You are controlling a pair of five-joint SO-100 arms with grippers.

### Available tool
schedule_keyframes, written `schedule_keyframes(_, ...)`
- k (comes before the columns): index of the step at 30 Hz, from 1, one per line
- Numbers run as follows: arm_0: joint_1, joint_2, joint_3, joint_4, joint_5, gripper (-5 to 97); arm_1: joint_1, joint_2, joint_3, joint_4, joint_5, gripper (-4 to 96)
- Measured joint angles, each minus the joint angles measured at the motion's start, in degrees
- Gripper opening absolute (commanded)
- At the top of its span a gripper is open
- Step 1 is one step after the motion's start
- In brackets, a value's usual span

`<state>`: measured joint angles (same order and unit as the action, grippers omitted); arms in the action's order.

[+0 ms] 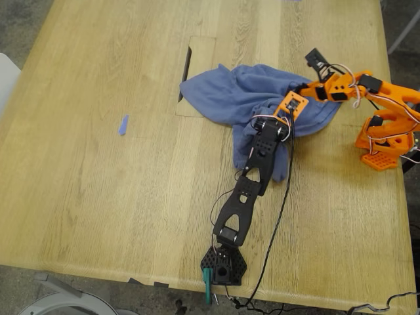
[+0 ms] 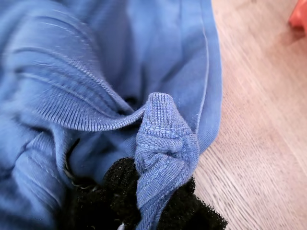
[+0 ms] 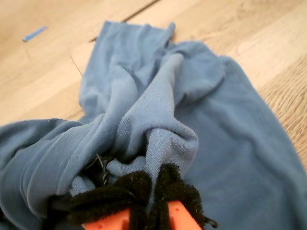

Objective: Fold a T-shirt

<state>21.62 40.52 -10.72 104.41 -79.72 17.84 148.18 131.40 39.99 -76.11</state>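
The blue-purple T-shirt lies crumpled in a heap on the wooden table, right of centre in the exterior view. No print shows. My first gripper, on the black arm, is shut on a bunched piece of the shirt's ribbed collar between its black fuzzy pads. My second gripper, on the orange arm, is shut on a fold of the T-shirt between its black-padded orange fingers. The two grippers sit close together at the heap's edge nearest the exterior view's right.
A small blue scrap lies on the table toward the exterior view's left. A dark slot with a rectangular panel borders the shirt. The orange arm's base and the black arm's base stand near table edges, with a black cable trailing.
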Motion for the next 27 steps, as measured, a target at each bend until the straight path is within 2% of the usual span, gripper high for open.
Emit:
schedule_keyframes(6, -0.88, 16.79, 15.82, 0.00, 0.00, 0, 0.26, 9.23, 1.14, 1.67, -0.62, 0.1)
schedule_keyframes(13, -1.41, 37.62, 35.77, 0.00, 0.00, 0, 0.18, 11.43, 1.05, -0.18, -1.67, 0.1)
schedule_keyframes(27, -5.10, 52.73, 37.97, 0.00, 0.00, 0, -0.35, 12.13, -2.55, -11.07, -1.76, 0.1)
